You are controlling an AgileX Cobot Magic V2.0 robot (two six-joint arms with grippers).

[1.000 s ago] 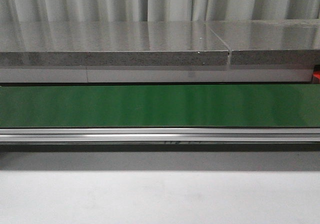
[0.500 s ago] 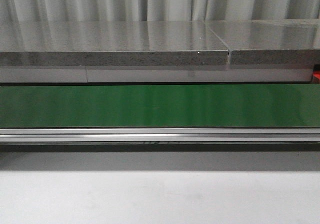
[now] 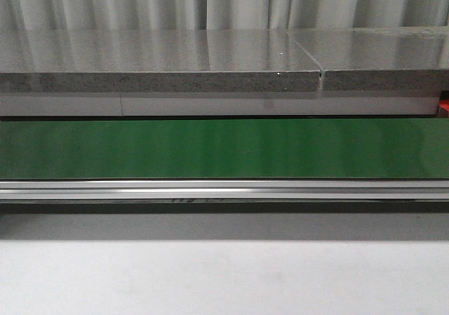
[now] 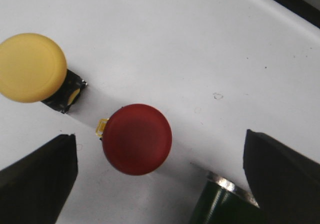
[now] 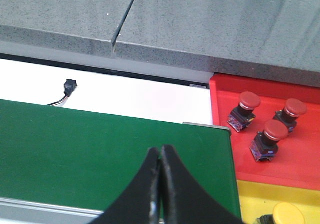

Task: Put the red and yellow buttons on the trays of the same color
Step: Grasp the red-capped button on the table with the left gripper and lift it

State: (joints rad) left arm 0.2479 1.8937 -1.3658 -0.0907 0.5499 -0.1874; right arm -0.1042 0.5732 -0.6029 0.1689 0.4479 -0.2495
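Front view: a long green conveyor belt (image 3: 224, 149) runs across below a grey stone slab (image 3: 161, 62); no arm shows.

Left wrist view: the left jaws (image 4: 160, 176) stand wide open over the white surface (image 4: 200, 44). A round red push button (image 4: 137, 138) sits between them, and a round yellow push button (image 4: 31, 67) lies just beyond one finger.

Right wrist view: the right jaws (image 5: 161, 184) are pressed together, empty, above the belt. Beside them a red plastic tray (image 5: 305, 169) holds three red buttons; a yellow plastic tray (image 5: 250, 194) holds one yellow button.
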